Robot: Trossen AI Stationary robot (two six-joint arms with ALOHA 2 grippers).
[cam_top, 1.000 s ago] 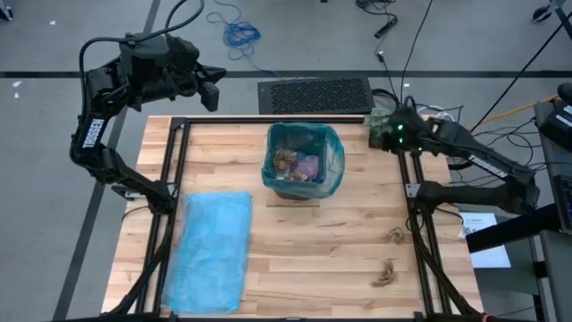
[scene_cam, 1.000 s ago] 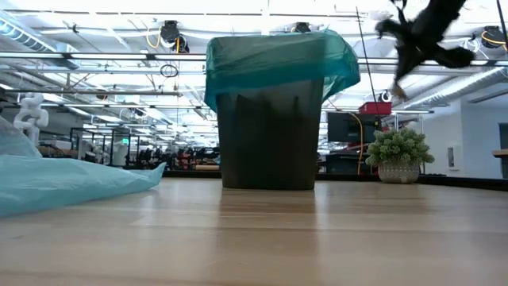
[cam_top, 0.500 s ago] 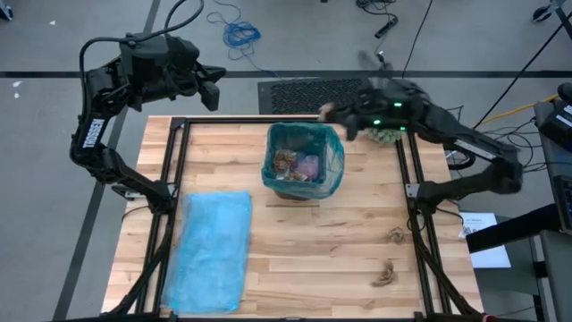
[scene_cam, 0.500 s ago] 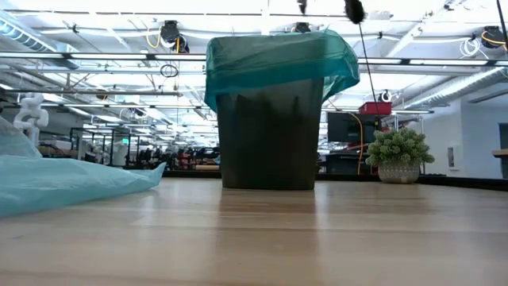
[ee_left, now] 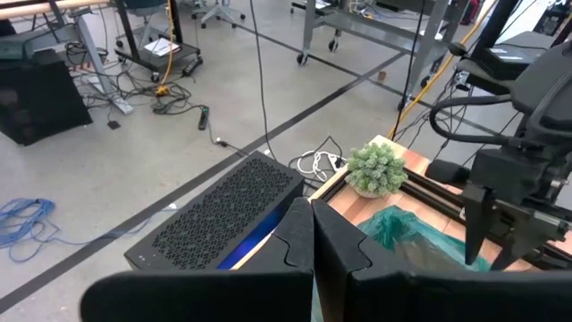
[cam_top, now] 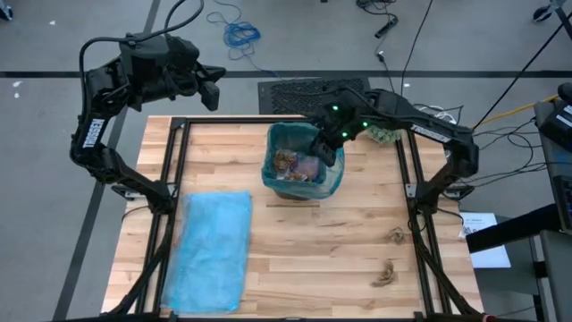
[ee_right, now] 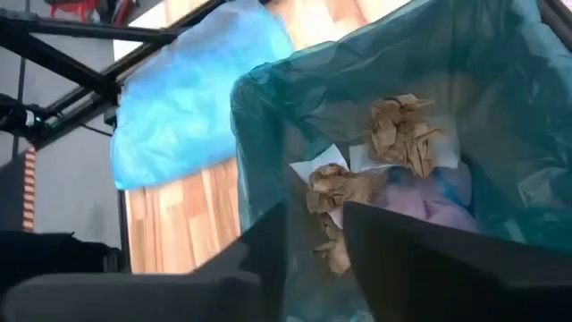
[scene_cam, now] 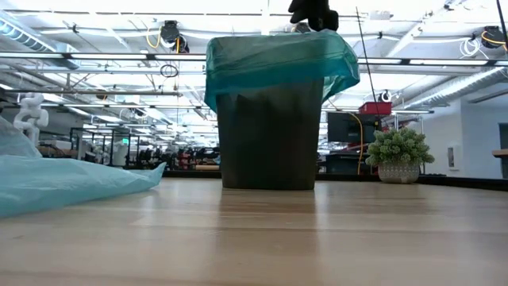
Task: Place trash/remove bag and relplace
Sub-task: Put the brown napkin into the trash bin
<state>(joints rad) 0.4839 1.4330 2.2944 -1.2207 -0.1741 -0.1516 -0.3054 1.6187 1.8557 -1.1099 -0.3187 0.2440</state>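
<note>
A: Firstly, the trash (cam_top: 295,165): where is it lying?

B: Most is sitting inside the bin (cam_top: 302,161), which is wearing a teal bag (scene_cam: 278,62) folded over its rim. Brown wads, white scraps and a lilac piece (ee_right: 429,199) are showing in the right wrist view. Two more brown wads (cam_top: 394,235) (cam_top: 385,274) are lying on the table (cam_top: 340,250), well apart from the bin, near the right frame rail.

A: And the right gripper (cam_top: 325,143)?

B: It is hanging over the bin's far right rim. Its fingers (ee_right: 255,259) are standing apart with nothing between them; a brown wad (ee_right: 344,188) is showing in the gap, down in the bag.

A: The left gripper (cam_top: 213,89)?

B: It is waiting off the table's far left corner, its fingers (ee_left: 295,250) pressing together on nothing.

A: Anything else on the surface?

B: A flat blue bag (cam_top: 213,250) is lying near the left rail, and a small green plant (scene_cam: 398,155) is standing at the far right corner.
</note>
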